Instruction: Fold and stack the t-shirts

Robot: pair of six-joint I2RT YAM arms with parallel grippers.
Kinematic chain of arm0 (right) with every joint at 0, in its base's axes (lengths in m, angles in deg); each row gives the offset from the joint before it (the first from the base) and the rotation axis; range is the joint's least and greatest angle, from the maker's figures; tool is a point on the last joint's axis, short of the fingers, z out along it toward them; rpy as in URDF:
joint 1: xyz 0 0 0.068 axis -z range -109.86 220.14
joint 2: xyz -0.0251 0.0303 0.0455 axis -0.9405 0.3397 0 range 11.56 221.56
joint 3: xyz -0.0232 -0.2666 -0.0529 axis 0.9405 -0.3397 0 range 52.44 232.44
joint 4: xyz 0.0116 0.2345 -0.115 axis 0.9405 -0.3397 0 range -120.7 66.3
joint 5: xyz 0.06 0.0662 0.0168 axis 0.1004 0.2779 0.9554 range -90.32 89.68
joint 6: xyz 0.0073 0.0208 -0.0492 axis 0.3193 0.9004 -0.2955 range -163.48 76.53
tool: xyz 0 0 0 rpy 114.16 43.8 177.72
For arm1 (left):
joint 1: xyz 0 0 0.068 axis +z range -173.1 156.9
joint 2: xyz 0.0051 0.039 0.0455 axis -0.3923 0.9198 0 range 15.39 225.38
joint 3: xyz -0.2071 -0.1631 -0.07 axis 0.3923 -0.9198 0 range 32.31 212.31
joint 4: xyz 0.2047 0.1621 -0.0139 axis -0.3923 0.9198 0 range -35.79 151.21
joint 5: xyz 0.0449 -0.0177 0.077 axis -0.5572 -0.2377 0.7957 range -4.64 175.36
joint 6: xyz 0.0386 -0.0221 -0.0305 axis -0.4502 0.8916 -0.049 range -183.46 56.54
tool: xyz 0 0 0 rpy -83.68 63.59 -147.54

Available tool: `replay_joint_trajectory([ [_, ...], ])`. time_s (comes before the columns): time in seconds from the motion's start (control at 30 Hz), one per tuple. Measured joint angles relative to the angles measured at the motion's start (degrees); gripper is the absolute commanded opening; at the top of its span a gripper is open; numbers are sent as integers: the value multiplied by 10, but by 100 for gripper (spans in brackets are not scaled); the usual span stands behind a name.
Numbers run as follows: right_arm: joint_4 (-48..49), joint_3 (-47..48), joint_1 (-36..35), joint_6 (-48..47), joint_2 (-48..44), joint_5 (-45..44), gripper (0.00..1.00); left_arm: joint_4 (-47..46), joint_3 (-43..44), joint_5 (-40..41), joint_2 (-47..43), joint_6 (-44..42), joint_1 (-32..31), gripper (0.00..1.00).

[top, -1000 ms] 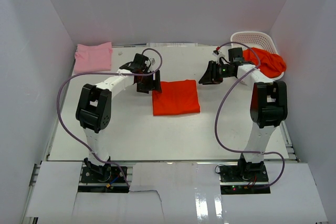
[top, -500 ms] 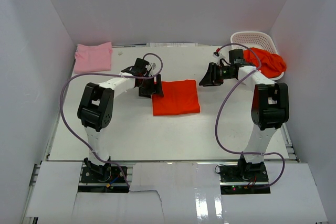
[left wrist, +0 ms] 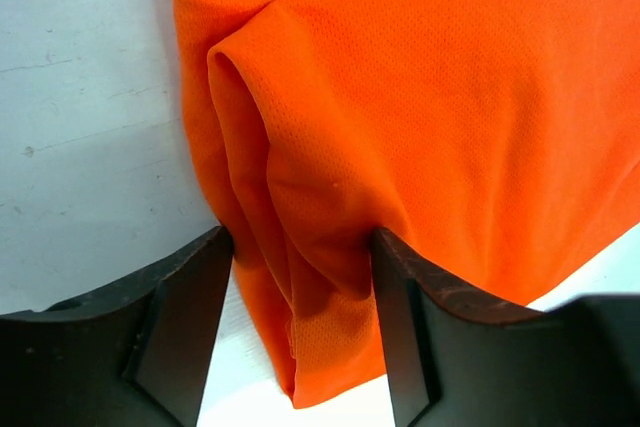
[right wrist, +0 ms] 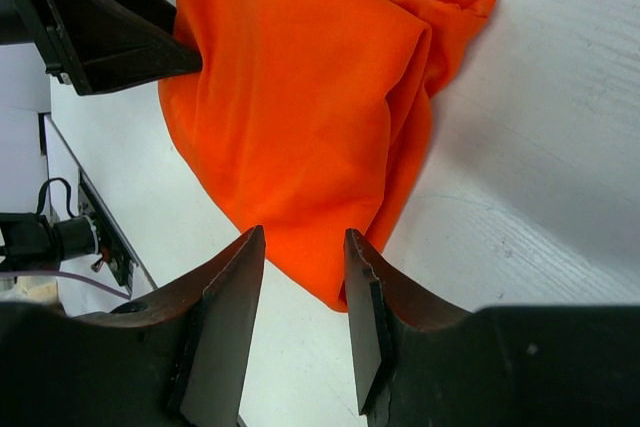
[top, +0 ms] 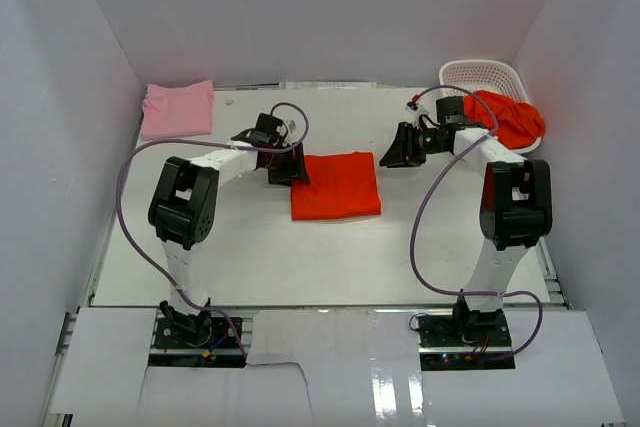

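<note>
A folded orange-red t-shirt [top: 335, 185] lies flat in the middle of the table. My left gripper [top: 290, 169] is down at its left edge. In the left wrist view the jaws [left wrist: 300, 247] stand apart with the shirt's folded near corner [left wrist: 310, 277] between them, and the cloth touches both fingers. My right gripper [top: 392, 152] hovers just off the shirt's far right corner, open, with nothing between its fingers [right wrist: 304, 237]. A light pink t-shirt [top: 178, 107] lies folded at the back left. Another orange-red t-shirt [top: 510, 117] hangs crumpled over the basket.
The white lattice basket [top: 480, 71] stands at the back right corner beside the right arm. White walls close in the table on three sides. Purple cables loop from both arms over the table. The left gripper's black finger [right wrist: 100, 27] shows across the shirt in the right wrist view.
My left gripper has come down onto the shirt's left edge and its jaws have narrowed round the cloth. The right gripper has barely moved.
</note>
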Motion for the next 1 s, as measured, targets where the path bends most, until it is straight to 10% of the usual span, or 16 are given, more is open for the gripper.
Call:
replay_joint_trajectory([
  [0.57,0,-11,0,0,-8,0,43,-45,-40,-49,1,10,11,1],
  [1.0,4,-41,0,0,-33,1,42,50,81,-8,35,-48,27,0],
])
